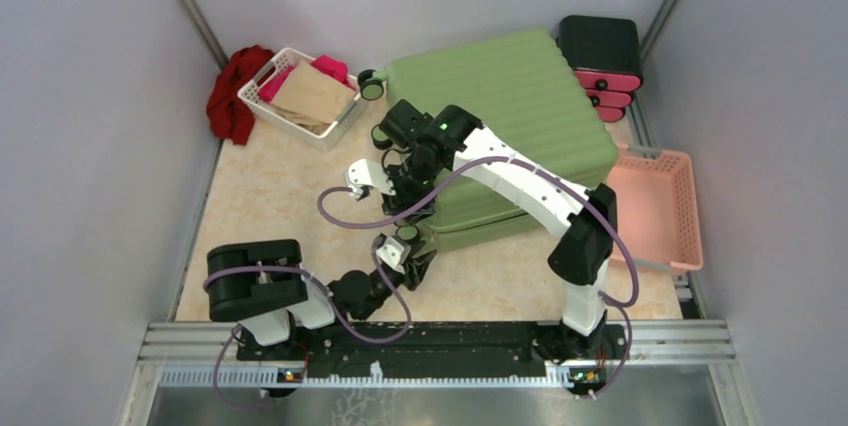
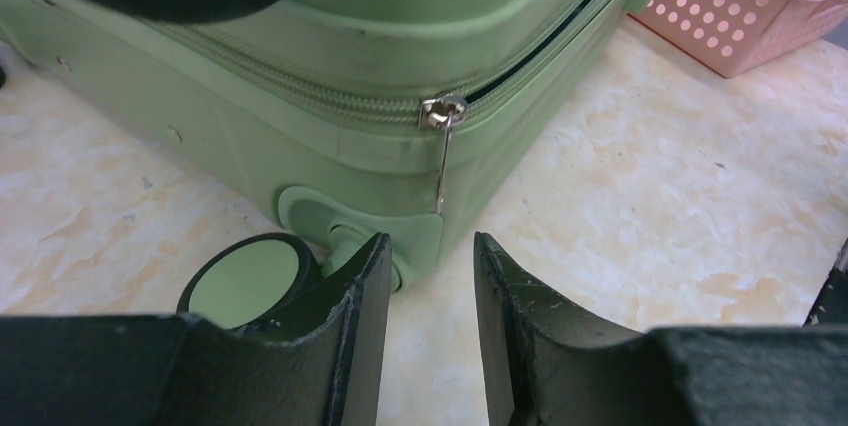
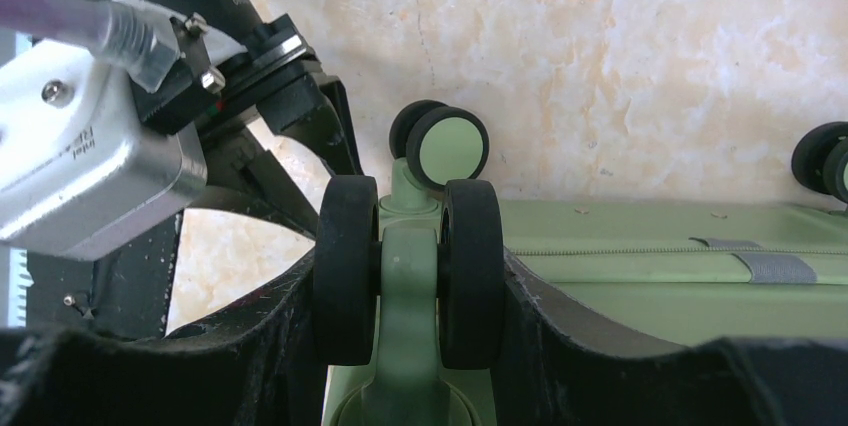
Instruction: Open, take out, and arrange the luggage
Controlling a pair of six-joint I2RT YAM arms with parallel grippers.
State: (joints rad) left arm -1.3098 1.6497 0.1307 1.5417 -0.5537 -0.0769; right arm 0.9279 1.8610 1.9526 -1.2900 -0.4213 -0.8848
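Beside the luggage [image 1: 520, 111], left arm [image 1: 352, 291] low, right end effector [image 3: 408, 281] around wheel [image 3: 472, 266].

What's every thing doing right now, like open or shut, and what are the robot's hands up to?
Light-green ribbed hard-shell suitcase: lying flat, lid down.
Silver zipper pull: hanging at a corner, zip partly undone.
Left hand: open, holding nothing, just in front of the pull.
Right hand: shut on the suitcase's twin black wheel.
White plastic basket: holding folded clothes.
Red cloth: crumpled beside the basket.
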